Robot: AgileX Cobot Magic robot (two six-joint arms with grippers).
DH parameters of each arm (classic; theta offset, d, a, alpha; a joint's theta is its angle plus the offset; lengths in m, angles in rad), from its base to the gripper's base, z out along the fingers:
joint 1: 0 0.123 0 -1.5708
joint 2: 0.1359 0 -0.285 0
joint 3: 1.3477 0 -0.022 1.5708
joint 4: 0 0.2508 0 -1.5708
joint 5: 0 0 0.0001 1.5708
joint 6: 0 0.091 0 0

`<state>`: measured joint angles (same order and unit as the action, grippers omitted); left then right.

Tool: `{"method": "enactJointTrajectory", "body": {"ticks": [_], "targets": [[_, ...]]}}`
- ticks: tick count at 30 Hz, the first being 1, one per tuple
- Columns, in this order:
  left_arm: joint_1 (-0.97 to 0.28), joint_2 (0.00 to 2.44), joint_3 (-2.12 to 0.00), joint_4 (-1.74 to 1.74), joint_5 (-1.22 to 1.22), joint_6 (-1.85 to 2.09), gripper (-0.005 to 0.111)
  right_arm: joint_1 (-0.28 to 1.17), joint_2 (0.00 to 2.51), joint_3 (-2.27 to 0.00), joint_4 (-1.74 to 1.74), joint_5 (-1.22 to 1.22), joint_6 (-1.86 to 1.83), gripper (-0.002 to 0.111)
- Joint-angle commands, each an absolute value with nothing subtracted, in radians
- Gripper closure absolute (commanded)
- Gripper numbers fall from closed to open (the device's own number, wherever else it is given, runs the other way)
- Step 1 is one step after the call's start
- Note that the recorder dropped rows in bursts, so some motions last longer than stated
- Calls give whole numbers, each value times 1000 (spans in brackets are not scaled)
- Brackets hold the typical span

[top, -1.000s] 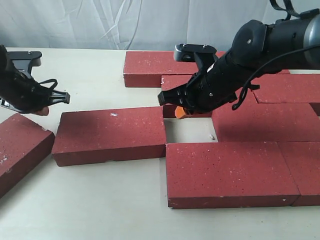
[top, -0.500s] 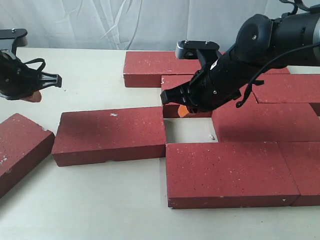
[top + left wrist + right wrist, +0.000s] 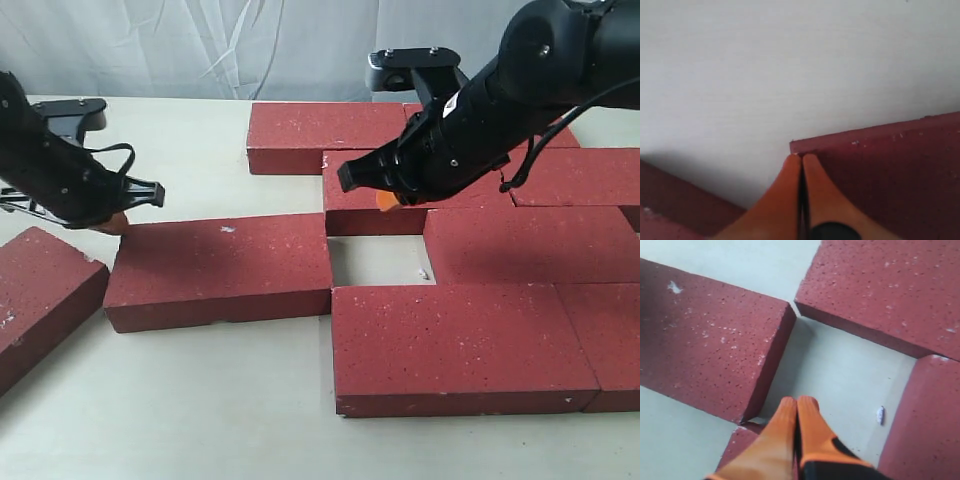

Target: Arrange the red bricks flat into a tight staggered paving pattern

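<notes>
Bricks (image 3: 220, 265) dark red, white-speckled, gritty, lying flat — left claw (image 3: 801, 159) clenched empty; right claw (image 3: 797, 402) likewise.

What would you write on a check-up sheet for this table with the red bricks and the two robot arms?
Surface: pale table, with a square gap left open in the paving.
Job's things: red bricks lie flat, most of them packed together on the right. One loose brick sits beside the gap. The far-left brick lies askew, apart from the rest.
Clutter: one small white crumb in the gap.
Grippers: left gripper is shut and empty, with its tips at the loose brick's corner. Right gripper is shut and empty, raised near the gap.
Cables: black cables loop along the right arm.
Surroundings: white curtain behind the table.
</notes>
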<state>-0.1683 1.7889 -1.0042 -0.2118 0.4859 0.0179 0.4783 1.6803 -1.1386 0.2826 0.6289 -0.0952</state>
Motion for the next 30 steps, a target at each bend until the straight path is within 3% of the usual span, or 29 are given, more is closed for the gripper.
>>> {"method": "enactJointTrajectory", "body": {"ticks": [1,18,30], "targets": [[-209,1834,-1008,-236,451,45,107,478,1670,-1141,150,639,12,109],[-215,1848,-1008,-265,429,45,107,478,1670,-1141,103,642,46,109],[-180,1728,-1030,-197,471,44,107,478,1670,-1141,103,644,46,109]]}}
